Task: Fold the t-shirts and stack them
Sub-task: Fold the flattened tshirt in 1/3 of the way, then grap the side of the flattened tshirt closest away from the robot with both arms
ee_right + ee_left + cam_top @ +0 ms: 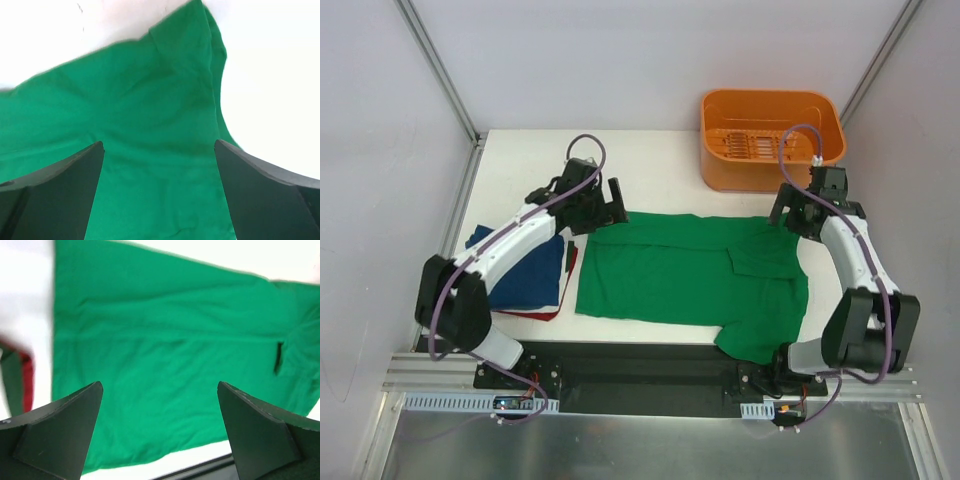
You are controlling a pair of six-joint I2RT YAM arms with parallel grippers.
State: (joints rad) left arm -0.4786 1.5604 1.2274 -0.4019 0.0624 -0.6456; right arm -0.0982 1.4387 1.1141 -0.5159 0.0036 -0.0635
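A bright green t-shirt (680, 272) lies spread across the white table, partly folded, one sleeve folded in at the right. It fills the left wrist view (165, 355) and the right wrist view (140, 125). My left gripper (612, 204) is open and empty above the shirt's far left corner. My right gripper (786, 212) is open and empty above its far right corner. A folded navy t-shirt (525, 270) tops a pile at the left, with red (565, 285) and dark edges under it; a red edge shows in the left wrist view (27, 382).
An orange plastic basket (770, 140) stands at the back right of the table. The table's near edge (640, 335) meets the black base rail where both arms are bolted. White walls close in the sides.
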